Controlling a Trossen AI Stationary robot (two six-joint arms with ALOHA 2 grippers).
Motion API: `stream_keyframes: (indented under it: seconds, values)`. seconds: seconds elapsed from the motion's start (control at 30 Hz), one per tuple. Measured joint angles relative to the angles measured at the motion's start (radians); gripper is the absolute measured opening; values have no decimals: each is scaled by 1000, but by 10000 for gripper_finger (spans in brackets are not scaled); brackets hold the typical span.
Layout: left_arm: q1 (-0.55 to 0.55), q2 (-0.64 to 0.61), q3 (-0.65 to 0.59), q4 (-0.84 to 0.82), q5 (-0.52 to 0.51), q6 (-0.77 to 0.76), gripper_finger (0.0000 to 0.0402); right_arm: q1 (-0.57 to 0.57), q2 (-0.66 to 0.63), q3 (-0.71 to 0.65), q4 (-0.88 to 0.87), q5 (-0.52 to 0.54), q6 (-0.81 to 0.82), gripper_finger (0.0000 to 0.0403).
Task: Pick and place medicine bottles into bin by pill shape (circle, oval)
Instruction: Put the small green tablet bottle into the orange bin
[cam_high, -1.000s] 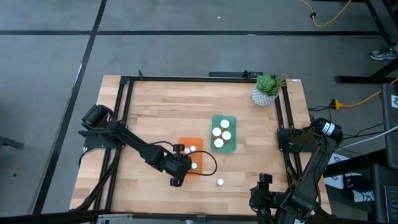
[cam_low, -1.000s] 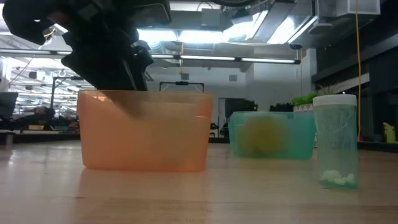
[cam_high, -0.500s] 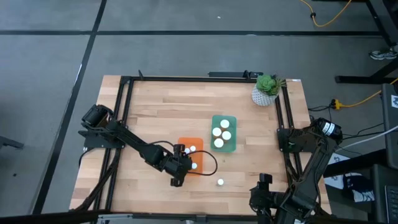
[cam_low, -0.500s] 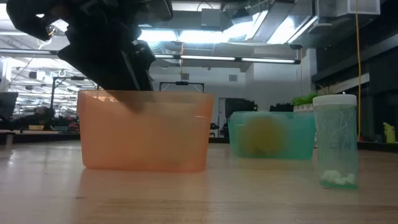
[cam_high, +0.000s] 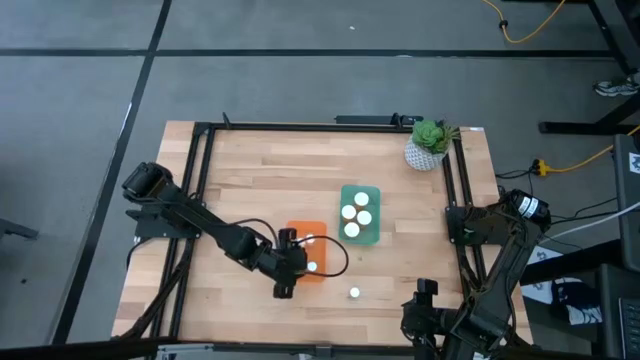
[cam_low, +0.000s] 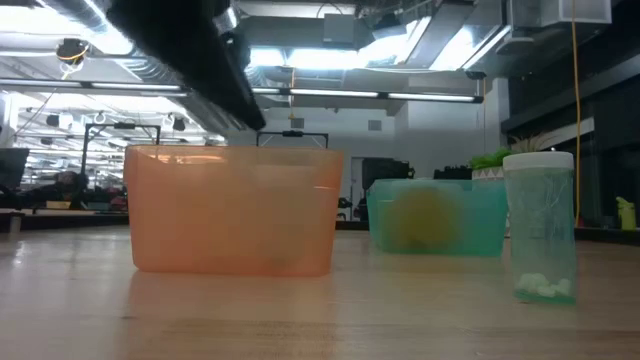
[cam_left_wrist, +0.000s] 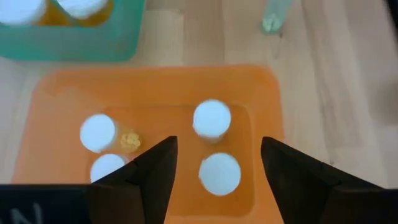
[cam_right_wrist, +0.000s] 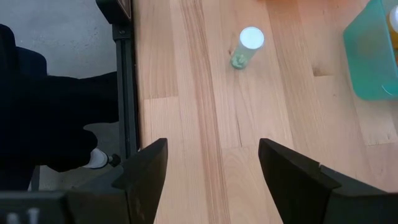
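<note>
My left gripper (cam_left_wrist: 216, 149) is open and empty above the orange bin (cam_high: 308, 262); in the high view it shows at the bin's left side (cam_high: 294, 252). Several white-topped bottles (cam_left_wrist: 211, 118) stand upright on the orange bin's floor. The teal bin (cam_high: 360, 213) holds four white-topped bottles (cam_high: 352, 212). One clear bottle (cam_high: 354, 293) with a white cap stands alone on the table near the front edge; it also shows in the low view (cam_low: 540, 225) and the right wrist view (cam_right_wrist: 249, 42). My right gripper (cam_right_wrist: 211, 146) is open and empty at the table's near right corner (cam_high: 425, 296).
A green plant in a white pot (cam_high: 428, 145) stands at the far right corner. A black frame (cam_high: 200, 180) runs along the table's left, far and right edges. Bare wood lies between the lone bottle and my right gripper.
My left gripper has risen out of the orange bin, from reaching down into it to standing above its rim, and drawn slightly toward the table's left edge. The bins and the lone bottle have stayed where they were.
</note>
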Motion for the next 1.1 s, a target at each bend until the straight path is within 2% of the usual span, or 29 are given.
stream_keyframes:
  seconds: [0.4, 0.6, 0.8, 0.93, 1.1]
  values:
    - [-9, -70, 0, 121, 13, -6, 223, 0, 0, 0, 12, 0, 5, 255]
    - [-36, -112, 0, 114, 24, -57, 218, 0, 0, 0, 137, 1, -38, 255]
    - [-78, -207, 0, 86, 27, -50, 213, -4, 0, 0, 143, 57, -123, 255]
    - [-115, -277, 0, 13, -45, -50, 213, -28, 0, 0, 139, 73, -114, 255]
    - [-157, -327, 0, -58, -159, -50, 213, -97, 21, 0, 134, 34, -73, 255]
